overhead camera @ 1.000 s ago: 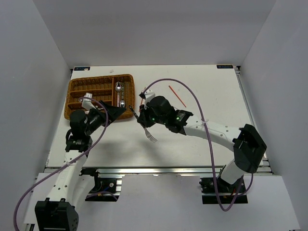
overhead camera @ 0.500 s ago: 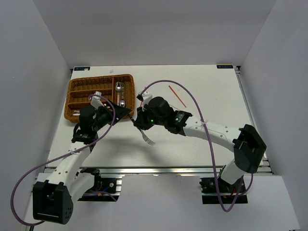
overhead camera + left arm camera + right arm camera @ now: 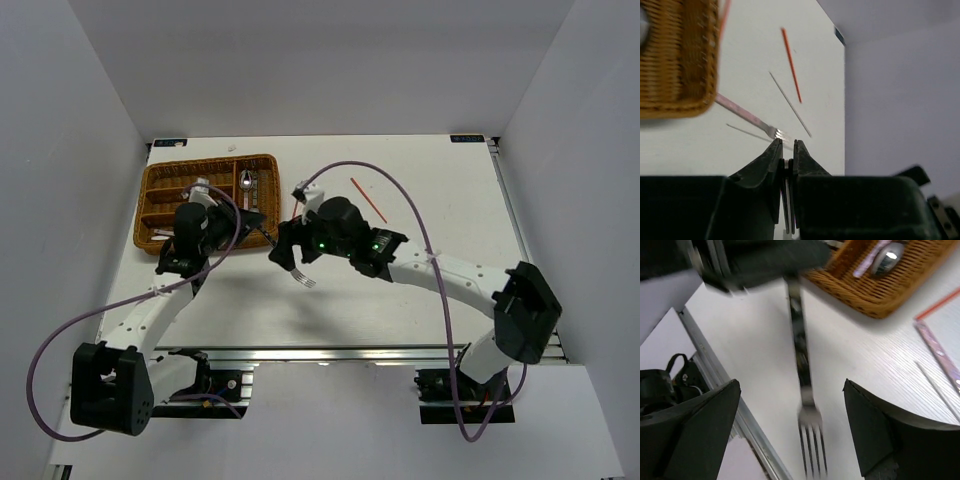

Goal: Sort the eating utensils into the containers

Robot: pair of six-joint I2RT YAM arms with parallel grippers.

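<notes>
Left tool point(image 3: 786, 143): jaws pressed together on a thin metal edge; I read it as the handle end of the fork point(image 3: 298, 272); it hangs just off the near right corner of the tray point(image 3: 205, 162)
Right tool point(image 3: 790, 385): fingers wide apart on either side of the fork; they do not appear to touch it
Fork axis: handle end toward the tray, tines pointing away from it and lower; the left arm is nearer the tray
Coming move: probably lift the fork over the tray wall, then line it up with a long compartment
Surface point(image 3: 420, 200): white; a pink-handled fork point(image 3: 742, 112) lies just beside the tray's corner; a red chopstick point(image 3: 791, 65) lies beyond it
Room: the right tool crowds the fork on the side away from the tray
</notes>
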